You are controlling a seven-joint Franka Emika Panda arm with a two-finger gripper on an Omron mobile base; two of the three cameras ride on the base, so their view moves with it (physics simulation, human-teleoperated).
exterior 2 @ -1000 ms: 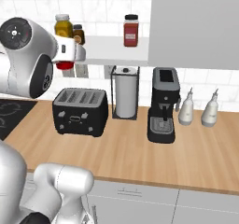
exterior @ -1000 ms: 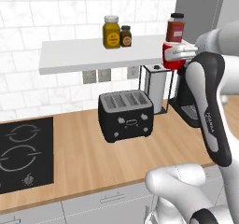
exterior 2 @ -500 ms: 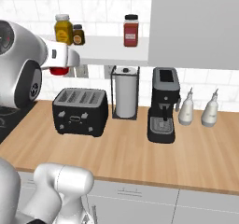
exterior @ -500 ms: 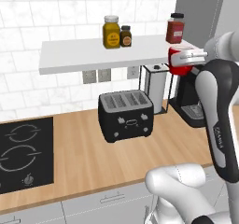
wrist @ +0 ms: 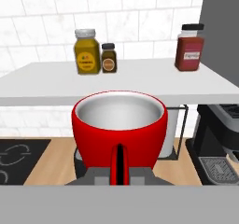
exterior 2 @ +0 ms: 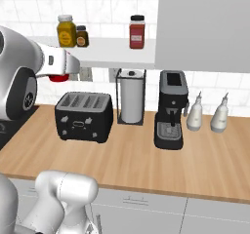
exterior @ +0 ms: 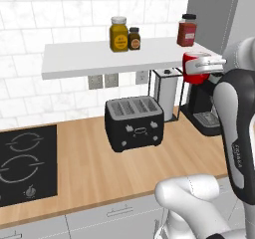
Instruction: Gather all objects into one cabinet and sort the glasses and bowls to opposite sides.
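Moved right: red cup | gripper clamps handle (fingertips hidden)

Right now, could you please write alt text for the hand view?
A glossy red cup, upright and empty, is clamped in the gripper. Behind it a white wall shelf carries a yellow jar, a small brown jar and a red-filled jar.

The arm stands tall on the right in the left base view, forearm running straight up and bending at the wrist so the hand points left, about level with the shelf edge. The gripper is clamped on the red cup, holding it upright in the air with its mouth up; the fingers hold the cup's handle.
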